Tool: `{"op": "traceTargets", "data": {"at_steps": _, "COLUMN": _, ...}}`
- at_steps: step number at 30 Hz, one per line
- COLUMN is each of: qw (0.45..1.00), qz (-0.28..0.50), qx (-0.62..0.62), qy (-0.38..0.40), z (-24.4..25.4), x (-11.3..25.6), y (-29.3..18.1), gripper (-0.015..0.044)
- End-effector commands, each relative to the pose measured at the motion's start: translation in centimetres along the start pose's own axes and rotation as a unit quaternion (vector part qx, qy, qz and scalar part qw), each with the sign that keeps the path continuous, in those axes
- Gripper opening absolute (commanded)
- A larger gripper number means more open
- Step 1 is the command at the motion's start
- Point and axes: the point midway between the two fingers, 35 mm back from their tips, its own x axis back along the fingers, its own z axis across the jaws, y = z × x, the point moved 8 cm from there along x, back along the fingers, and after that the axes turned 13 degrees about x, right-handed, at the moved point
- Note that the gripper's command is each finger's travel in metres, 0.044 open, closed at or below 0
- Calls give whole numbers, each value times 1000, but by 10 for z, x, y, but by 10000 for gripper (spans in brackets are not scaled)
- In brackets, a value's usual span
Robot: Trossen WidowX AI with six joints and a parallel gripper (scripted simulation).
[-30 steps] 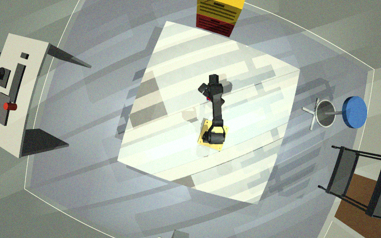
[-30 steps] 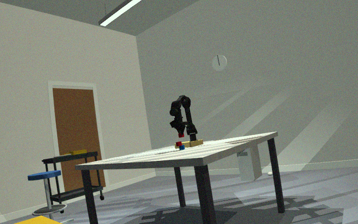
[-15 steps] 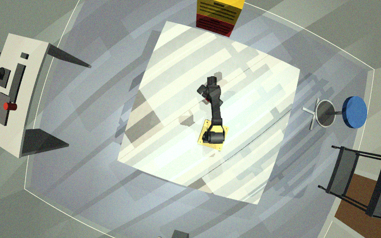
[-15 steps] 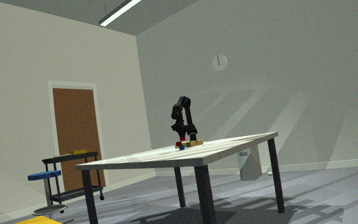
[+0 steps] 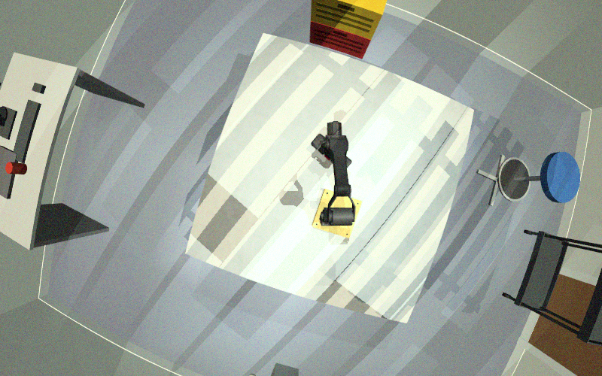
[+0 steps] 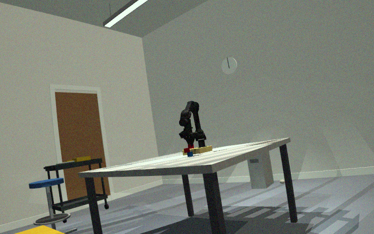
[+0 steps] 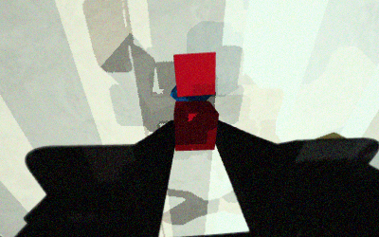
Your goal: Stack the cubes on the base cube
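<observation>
The blue base cube (image 6: 190,154) (image 7: 188,99) stands on the table, mostly hidden in the wrist view under a loose red cube (image 6: 186,150) (image 7: 195,75). That cube rests on top of it, offset to one side, and looks level. My gripper (image 6: 191,144) (image 7: 193,124) is shut on the other red cube (image 6: 191,146) (image 7: 195,138). In the exterior view the held cube appears above the base cube and a little higher than the resting cube. In the wrist view it lies close to the resting cube; the exact gap is unclear. In the top view the arm hides most of the cubes.
The arm stands on a yellow base plate (image 5: 317,222) (image 6: 205,149), beyond the cubes in the exterior view. The white table (image 5: 266,252) (image 6: 153,168) carries them. A red and yellow cabinet (image 5: 345,28), a blue stool (image 5: 560,177) and a cart (image 5: 542,268) stand off the table.
</observation>
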Motion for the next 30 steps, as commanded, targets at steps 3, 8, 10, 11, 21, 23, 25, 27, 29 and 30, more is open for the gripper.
{"op": "traceTargets", "data": {"at_steps": 3, "qw": 1000, "qz": 7, "qx": -2, "qy": -2, "z": 0, "x": -16, "y": -1, "gripper": 105}}
{"op": "traceTargets", "data": {"at_steps": 8, "qw": 1000, "qz": 7, "qx": -2, "qy": -2, "z": 0, "x": -20, "y": -1, "gripper": 105}}
{"op": "traceTargets", "data": {"at_steps": 10, "qw": 1000, "qz": 7, "qx": -2, "qy": -2, "z": 0, "x": -20, "y": -1, "gripper": 105}}
{"op": "traceTargets", "data": {"at_steps": 11, "qw": 1000, "qz": 7, "qx": -2, "qy": -2, "z": 0, "x": -20, "y": -1, "gripper": 105}}
{"op": "traceTargets", "data": {"at_steps": 21, "qw": 1000, "qz": 7, "qx": -2, "qy": -2, "z": 0, "x": -21, "y": -1, "gripper": 105}}
{"op": "traceTargets", "data": {"at_steps": 23, "qw": 1000, "qz": 7, "qx": -2, "qy": -2, "z": 0, "x": -21, "y": -1, "gripper": 105}}
{"op": "traceTargets", "data": {"at_steps": 25, "qw": 1000, "qz": 7, "qx": -2, "qy": -2, "z": 0, "x": -21, "y": -1, "gripper": 105}}
{"op": "traceTargets", "data": {"at_steps": 27, "qw": 1000, "qz": 7, "qx": -2, "qy": -2, "z": 0, "x": -21, "y": -1, "gripper": 105}}
{"op": "traceTargets", "data": {"at_steps": 29, "qw": 1000, "qz": 7, "qx": -2, "qy": -2, "z": 0, "x": -21, "y": -1, "gripper": 105}}
{"op": "traceTargets", "data": {"at_steps": 30, "qw": 1000, "qz": 7, "qx": -2, "qy": -2, "z": 0, "x": -21, "y": -1, "gripper": 105}}
